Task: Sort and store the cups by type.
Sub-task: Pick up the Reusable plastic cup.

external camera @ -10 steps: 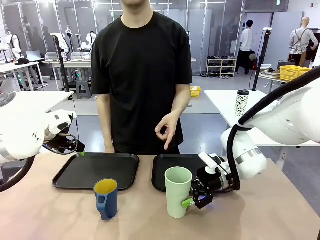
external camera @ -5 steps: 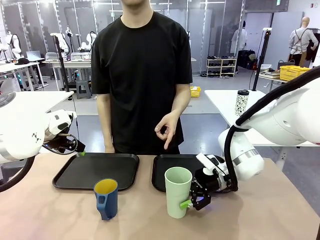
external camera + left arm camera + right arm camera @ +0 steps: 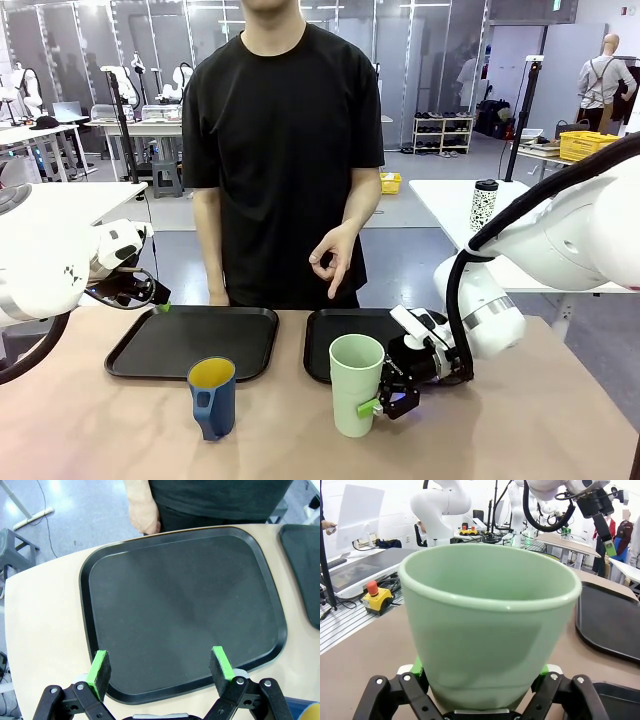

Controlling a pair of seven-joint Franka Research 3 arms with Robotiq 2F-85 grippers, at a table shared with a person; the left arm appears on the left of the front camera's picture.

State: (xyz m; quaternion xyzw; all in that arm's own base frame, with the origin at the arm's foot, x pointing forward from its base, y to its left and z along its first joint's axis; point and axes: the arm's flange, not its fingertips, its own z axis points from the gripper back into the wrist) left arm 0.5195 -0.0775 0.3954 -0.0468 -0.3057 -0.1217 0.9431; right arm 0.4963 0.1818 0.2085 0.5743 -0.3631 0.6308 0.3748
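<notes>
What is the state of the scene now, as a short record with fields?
left gripper: open, above left tray
right gripper: fingers either side of green tumbler; grip unclear
green tumbler: upright on table, near right tray
blue mug: upright on table, near left tray

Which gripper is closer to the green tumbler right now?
Right. The right gripper has its jaws on either side of the green tumbler, low down. The left gripper hangs open above the far left corner of the left tray, well away.
</notes>
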